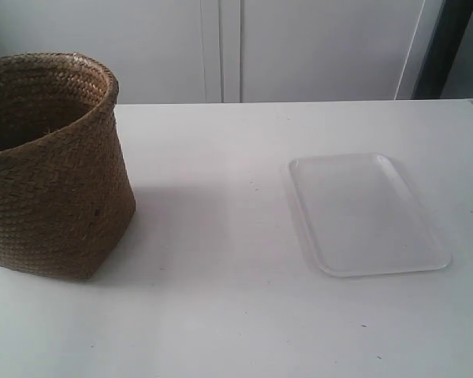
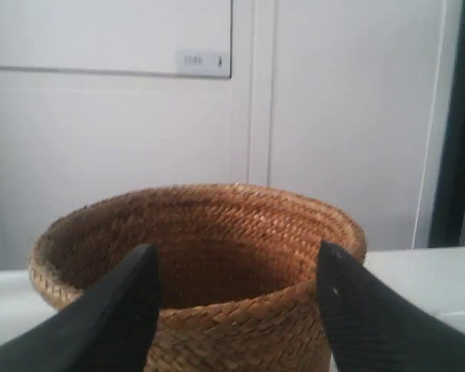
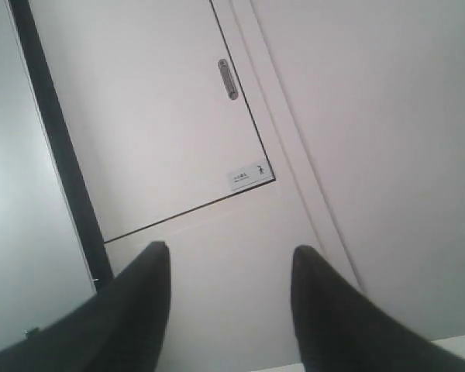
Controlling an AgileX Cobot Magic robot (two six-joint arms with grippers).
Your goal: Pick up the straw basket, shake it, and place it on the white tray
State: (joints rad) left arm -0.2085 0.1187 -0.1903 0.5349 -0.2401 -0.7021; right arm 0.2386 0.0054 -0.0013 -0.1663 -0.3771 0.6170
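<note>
The brown woven straw basket [image 1: 51,169] stands upright on the white table at the exterior view's left, its dark inside showing. The white tray [image 1: 363,213] lies flat and bare at the right of that view, well apart from the basket. Neither arm shows in the exterior view. In the left wrist view my left gripper [image 2: 239,260] is open, its black fingers spread in front of the basket [image 2: 209,256], level with the near rim and not touching it. My right gripper [image 3: 231,260] is open, points at a white cabinet wall and holds nothing.
White cabinet doors [image 1: 221,47] stand behind the table. A dark vertical frame [image 1: 449,47] runs at the back right. The table's back edge [image 1: 299,102] meets the cabinets.
</note>
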